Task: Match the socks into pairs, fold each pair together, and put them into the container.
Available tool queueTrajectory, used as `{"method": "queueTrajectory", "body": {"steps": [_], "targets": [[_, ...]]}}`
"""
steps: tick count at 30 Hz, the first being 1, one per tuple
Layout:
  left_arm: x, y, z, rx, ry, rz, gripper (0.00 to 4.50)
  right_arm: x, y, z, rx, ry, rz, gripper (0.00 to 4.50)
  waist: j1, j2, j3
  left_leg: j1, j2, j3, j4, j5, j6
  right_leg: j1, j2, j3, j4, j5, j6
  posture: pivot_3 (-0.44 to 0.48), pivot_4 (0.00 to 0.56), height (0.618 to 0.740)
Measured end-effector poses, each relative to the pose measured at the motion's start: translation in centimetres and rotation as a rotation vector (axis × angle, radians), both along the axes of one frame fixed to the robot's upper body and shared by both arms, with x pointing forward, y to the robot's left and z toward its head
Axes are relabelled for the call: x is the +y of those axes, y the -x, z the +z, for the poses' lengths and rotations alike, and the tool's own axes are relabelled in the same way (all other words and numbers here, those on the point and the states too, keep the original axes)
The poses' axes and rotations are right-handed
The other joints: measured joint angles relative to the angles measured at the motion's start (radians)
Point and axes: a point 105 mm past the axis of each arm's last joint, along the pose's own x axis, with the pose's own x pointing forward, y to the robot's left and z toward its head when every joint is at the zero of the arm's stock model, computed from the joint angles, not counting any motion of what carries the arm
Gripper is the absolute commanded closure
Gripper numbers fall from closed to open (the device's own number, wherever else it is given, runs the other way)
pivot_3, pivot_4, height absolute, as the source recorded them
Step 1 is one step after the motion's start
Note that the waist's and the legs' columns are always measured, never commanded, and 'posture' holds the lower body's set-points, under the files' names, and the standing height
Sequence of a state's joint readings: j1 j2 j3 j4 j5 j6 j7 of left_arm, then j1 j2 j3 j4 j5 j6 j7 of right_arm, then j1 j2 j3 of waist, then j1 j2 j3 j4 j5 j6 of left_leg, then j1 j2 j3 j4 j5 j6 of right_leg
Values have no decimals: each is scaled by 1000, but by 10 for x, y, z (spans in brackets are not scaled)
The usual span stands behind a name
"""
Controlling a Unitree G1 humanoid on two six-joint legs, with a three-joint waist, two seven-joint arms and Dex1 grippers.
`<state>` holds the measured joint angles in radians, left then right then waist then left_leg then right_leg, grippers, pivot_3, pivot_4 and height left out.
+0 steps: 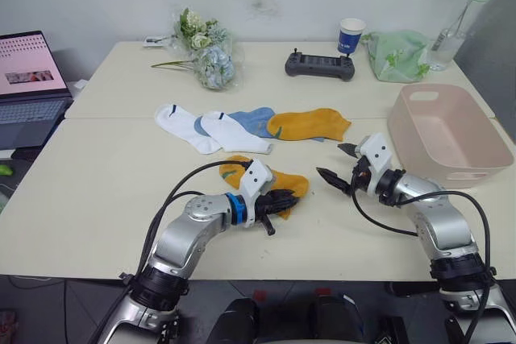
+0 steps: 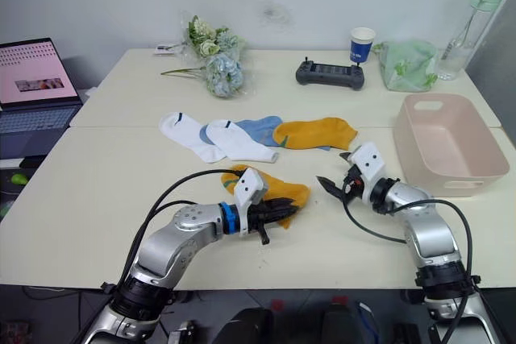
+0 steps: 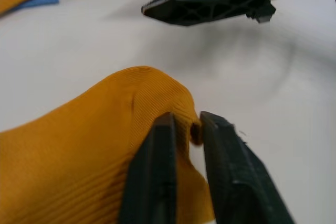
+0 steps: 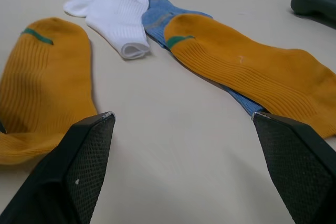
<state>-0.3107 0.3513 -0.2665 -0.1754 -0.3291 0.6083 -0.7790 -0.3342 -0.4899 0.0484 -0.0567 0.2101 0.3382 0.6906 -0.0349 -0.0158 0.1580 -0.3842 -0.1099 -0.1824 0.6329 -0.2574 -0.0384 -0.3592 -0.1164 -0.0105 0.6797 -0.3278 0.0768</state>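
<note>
My left pincer [image 3: 184, 145] is pinching a fold at the edge of the mustard sock [image 1: 282, 181] near the worktop's front edge. It's soft, light and floppy, so I'd grip doubled fabric. My right pincer [image 1: 339, 163] hangs spread wide just beside it.

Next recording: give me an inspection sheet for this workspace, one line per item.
Surface: cream table, two tops butted together.
Job's things: near orange sock pinched; row of socks behind, overlapping; pink tub empty.
Clutter: flowers, controller, paper cup, green bag, bottle.
Grippers: left gripper shut on sock edge; right gripper open, holding nothing.
Cables: black, along both arms.
Surroundings: laptop, white wall.
</note>
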Motion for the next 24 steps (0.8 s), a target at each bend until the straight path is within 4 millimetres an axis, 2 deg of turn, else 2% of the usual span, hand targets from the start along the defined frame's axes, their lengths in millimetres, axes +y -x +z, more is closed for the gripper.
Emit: {"method": "queueTrajectory", "body": {"steps": [2, 4, 7, 9, 12, 16, 18, 20, 22, 24], "targets": [[2, 3, 1, 19, 2, -18, 2245, -1, 0, 0, -1, -3, -3, 0, 1, 0, 0, 0, 0, 0, 0, 0, 0, 0, 0, 0, 0, 0, 0, 0, 150, 740], [13, 4, 6, 38, 18, -9, 1562, -4, 2, -1, 14, -23, -9, 0, 1, 0, 0, 0, 0, 0, 0, 0, 0, 0, 0, 0, 0, 0, 0, 0, 150, 740], [44, -8, 21, -1, 26, 95, 528, -4, 10, -7, 67, -59, -6, 0, 1, 0, 0, 0, 0, -1, 0, 0, 0, 0, 0, 0, 0, 0, 0, 0, 150, 740], [67, -19, 29, -52, 14, 186, 16, -1, 18, -10, 108, -78, 12, 0, 3, 0, 0, 0, 0, 0, 0, 0, 0, 0, 0, 0, 0, 0, 0, 0, 150, 740], [109, -39, 28, -119, -49, 352, 16, 2, 34, -21, 173, -54, 59, 0, 5, 0, 0, 0, 0, 0, 0, 0, 0, 0, 0, 0, -1, 0, 0, 0, 150, 740], [141, -65, 17, -168, -116, 517, 16, 11, 44, -38, 249, 0, 89, 0, 8, 0, 0, 0, 0, -1, 0, 0, 0, 1, 0, 0, -1, 0, 0, 0, 150, 740], [146, -73, 13, -178, -130, 546, 16, 18, 45, -45, 277, -4, 90, 0, 6, 0, 0, 0, 0, -1, 0, 0, 0, 0, -1, 0, -1, 0, 0, 0, 150, 740], [142, -76, 6, -173, -136, 538, 16, 25, 45, -46, 285, -12, 93, 0, 4, 0, 0, 0, 0, 0, 0, 0, 0, 0, -1, 0, -1, 0, 0, 0, 150, 740], [134, -77, -3, -157, -145, 515, 407, 31, 45, -46, 293, -11, 114, 0, 4, 0, 0, 0, 0, -1, 0, 0, 0, 0, -1, 0, -1, 0, 0, 0, 150, 740], [131, -79, -8, -147, -144, 505, 875, 37, 48, -47, 299, -9, 139, 408, 4, 0, 0, 0, 0, -1, 0, 0, 0, 0, 0, -1, 0, 0, 0, 0, 150, 740]]}}
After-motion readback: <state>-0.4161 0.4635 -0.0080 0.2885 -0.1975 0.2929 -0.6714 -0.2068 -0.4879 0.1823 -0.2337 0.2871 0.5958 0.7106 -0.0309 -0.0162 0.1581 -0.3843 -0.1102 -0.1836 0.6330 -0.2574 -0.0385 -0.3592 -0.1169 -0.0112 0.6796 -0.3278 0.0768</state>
